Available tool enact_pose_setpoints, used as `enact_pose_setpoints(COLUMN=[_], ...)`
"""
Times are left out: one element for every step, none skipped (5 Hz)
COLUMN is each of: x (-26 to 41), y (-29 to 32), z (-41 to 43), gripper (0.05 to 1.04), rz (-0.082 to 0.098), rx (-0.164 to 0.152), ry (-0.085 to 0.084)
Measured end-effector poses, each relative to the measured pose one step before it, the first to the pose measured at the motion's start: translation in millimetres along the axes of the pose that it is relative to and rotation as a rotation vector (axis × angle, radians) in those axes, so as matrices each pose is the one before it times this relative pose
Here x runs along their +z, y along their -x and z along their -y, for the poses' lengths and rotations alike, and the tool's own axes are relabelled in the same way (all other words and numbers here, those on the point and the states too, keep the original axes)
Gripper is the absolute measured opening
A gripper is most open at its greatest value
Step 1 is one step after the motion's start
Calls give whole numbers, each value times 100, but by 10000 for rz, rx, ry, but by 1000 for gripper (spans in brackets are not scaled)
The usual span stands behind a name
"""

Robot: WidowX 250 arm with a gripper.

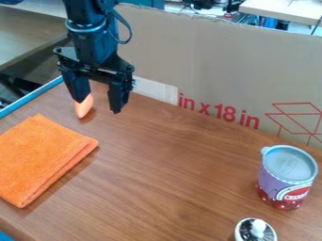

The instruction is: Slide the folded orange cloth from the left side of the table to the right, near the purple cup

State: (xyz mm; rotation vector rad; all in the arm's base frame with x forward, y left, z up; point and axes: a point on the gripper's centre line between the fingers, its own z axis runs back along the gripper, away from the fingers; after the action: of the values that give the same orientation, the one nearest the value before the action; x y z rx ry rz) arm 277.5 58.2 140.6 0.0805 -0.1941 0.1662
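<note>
The black gripper point(99, 104) hangs at the upper left over the wooden table point(164, 179), its two fingers spread open with nothing held between them. Just behind its left finger is an orange object point(84, 106), partly hidden by that finger; whether the two touch I cannot tell. A folded orange cloth point(41, 157) lies flat at the left, nearer the camera than the gripper. At the right stands a purple and red can point(286, 178) with a grey lid. Below the can, at the bottom edge, is a round silver item point(255, 230) with a white knob.
A tall cardboard panel point(207, 61) with red print borders the table's far side. Blue edging point(28, 98) runs along the table's left rim. Beyond the panel are cables and a light-coloured desk point(283, 10).
</note>
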Motion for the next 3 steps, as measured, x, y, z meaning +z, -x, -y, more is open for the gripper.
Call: enact_pose_setpoints(x=[-599, -193, 31], y=[282, 1003, 1283], z=[40, -2427, -2604], gripper=[1005, 1005, 1005], rz=[-245, -477, -1044], rx=[-60, -828, -548], ry=[3, 247, -1119])
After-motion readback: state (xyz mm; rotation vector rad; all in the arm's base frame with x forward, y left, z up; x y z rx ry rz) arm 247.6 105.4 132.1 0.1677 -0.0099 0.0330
